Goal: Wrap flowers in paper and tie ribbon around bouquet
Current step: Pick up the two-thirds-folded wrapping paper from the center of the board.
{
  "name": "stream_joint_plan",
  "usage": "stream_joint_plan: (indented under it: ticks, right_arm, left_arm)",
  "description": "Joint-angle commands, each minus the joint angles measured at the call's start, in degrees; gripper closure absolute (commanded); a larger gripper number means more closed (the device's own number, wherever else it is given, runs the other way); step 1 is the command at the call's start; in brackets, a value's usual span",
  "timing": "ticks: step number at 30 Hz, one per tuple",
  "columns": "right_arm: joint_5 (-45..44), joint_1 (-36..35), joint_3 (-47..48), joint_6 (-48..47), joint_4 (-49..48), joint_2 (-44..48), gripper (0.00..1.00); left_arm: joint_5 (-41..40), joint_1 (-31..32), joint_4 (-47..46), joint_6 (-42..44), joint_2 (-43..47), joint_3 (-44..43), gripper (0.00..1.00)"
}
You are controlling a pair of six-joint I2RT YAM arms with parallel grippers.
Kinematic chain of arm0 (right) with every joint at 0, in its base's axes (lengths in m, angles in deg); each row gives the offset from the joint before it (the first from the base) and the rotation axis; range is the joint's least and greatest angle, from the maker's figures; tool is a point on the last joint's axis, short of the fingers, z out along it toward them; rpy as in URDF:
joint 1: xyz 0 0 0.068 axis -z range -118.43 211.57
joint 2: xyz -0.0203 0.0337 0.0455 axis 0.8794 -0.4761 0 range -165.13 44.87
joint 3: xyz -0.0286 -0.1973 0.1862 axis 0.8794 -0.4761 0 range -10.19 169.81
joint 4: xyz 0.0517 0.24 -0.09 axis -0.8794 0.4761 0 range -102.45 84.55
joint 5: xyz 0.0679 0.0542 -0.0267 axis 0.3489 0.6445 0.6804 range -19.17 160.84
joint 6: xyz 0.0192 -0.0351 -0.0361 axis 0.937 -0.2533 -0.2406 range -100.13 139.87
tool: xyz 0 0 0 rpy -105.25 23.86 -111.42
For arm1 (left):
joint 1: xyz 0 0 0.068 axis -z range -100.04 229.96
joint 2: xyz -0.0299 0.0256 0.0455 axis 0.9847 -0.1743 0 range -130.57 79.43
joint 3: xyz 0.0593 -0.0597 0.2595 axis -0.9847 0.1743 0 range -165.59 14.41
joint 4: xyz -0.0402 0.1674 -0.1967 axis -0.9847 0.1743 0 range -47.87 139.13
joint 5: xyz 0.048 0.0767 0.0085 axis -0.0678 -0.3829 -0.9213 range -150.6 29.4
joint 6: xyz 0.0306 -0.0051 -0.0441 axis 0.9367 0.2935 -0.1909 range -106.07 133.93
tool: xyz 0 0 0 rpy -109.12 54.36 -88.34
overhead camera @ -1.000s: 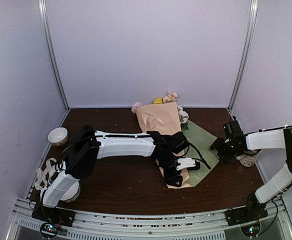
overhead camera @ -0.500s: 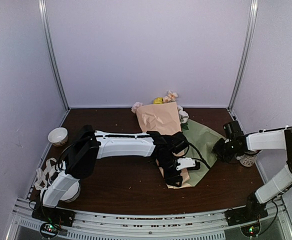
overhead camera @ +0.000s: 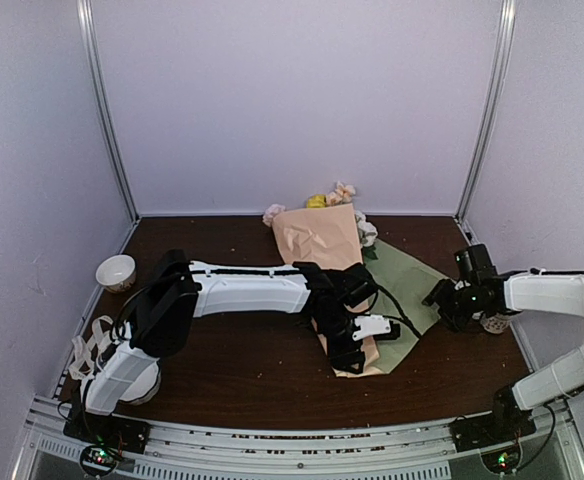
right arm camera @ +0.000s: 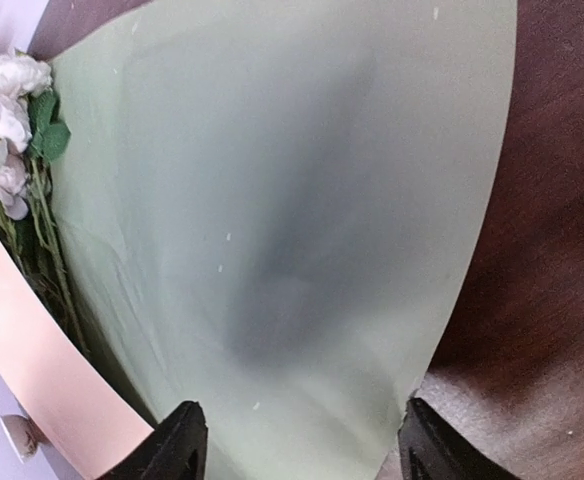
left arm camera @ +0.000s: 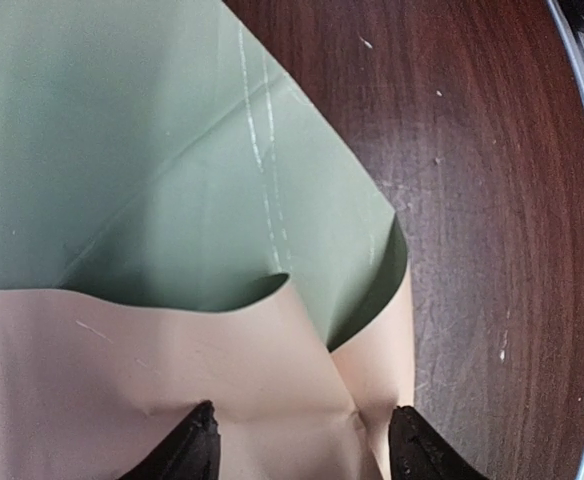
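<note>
Peach paper (overhead camera: 317,240) is part-wrapped over the flowers (overhead camera: 332,195); green sheet (right arm camera: 272,200) lies loose; left gripper (left arm camera: 302,442) and right gripper (right arm camera: 297,442) are spread; ribbon (overhead camera: 90,345), lower left, untied.

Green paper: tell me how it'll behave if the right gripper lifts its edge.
Probably floppy: the green paper curls at its corner beside the peach paper. Likely light and thin, so it may slide on the smooth table rather than lift cleanly. Pale lines across it suggest it creases easily.
</note>
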Motion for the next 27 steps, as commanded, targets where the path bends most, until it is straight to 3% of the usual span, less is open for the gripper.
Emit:
stream_joint_plan:
  ticks: [1,4,8,22,25,27]
  right_arm:
    - [0.81,0.30,-0.50,-2.03,5.32,0.72,0.27]
    - [-0.46,1.01,-0.63,-1.84,5.26,0.87,0.16]
    - [1.16,1.52,-1.41,0.09,1.97,-1.29,0.12]
    - [2.85,2.67,-1.10,-0.16,-4.51,-6.99,0.25]
    - [2.82,2.84,-0.82,-0.71,-4.75,-6.67,0.31]
    - [2.67,3.04,-0.68,-1.29,-5.13,-6.35,0.40]
  left_arm:
    - [-0.35,-0.70,0.33,-0.48,0.34,1.36,0.39]
    - [-0.38,-0.66,0.35,-0.52,0.33,1.32,0.39]
    - [-0.52,-0.66,0.35,-0.71,0.36,1.48,0.39]
    - [-0.53,-0.69,0.26,-0.74,0.34,1.42,0.39]
    - [-0.45,-0.73,0.24,-0.73,0.35,1.40,0.39]
    - [-0.44,-0.66,0.24,-0.75,0.28,1.35,0.39]
